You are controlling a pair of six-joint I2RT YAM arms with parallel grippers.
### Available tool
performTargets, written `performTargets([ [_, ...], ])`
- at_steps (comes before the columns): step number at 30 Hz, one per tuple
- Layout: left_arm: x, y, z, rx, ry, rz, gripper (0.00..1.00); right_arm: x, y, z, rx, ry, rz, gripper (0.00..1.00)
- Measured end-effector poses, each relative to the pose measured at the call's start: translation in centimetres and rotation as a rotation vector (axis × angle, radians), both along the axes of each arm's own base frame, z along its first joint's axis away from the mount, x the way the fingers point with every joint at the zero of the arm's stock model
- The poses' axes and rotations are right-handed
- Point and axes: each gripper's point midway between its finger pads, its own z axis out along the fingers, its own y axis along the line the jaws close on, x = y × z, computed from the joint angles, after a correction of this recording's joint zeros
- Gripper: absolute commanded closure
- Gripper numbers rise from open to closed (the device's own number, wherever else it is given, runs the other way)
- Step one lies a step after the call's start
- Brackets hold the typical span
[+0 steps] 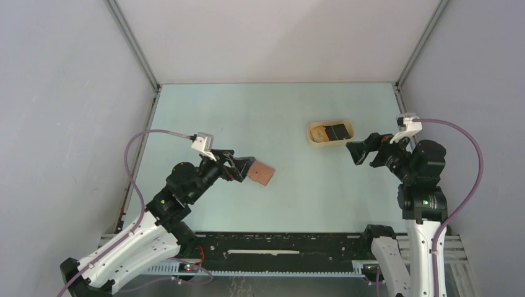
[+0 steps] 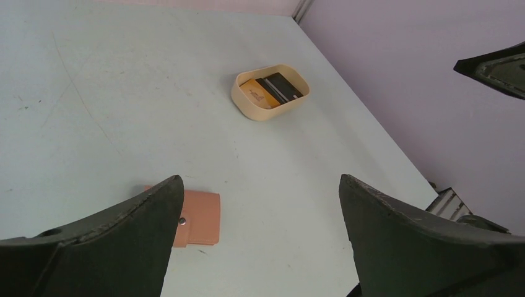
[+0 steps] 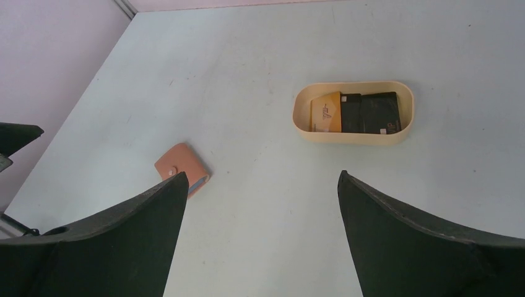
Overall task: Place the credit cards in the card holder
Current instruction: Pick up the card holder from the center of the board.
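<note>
Currently: pale-blue table (image 1: pixel 278 204). Black two-finger left gripper (image 2: pixel 259 185) and right gripper (image 3: pixel 261 179) both spread wide, empty. Beige oval tray (image 3: pixel 353 137) lies near right gripper. Reddish-brown leather card holder (image 3: pixel 179 162) lies closed, just beside left gripper. Orange-yellow credit card (image 3: pixel 326 112) sits inside tray, beside black flat pieces (image 3: pixel 379 112).

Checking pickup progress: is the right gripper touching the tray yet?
Apart. The right wrist view shows table surface between the open right gripper and the tray.
</note>
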Motion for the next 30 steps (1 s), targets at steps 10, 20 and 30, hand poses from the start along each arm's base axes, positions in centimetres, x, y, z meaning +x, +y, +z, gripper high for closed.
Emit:
performTargets([
  [10, -0.3, -0.8, 0.4, -0.026, -0.02, -0.046, 0.0, 0.3, 0.4, -0.1, 0.002, 0.005, 0.029, 0.0],
  [20, -0.3, -7.1, 0.3, 0.167, -0.047, -0.12, 0.0, -0.6, 6.6, -0.8, -0.323, -0.128, 0.509, 0.0],
  [30, 5.0, -8.9, -3.1, 0.257, -0.051, -0.062, 0.11, 9.8, 8.7, -7.4, -0.404, 0.146, 0.557, 0.13],
])
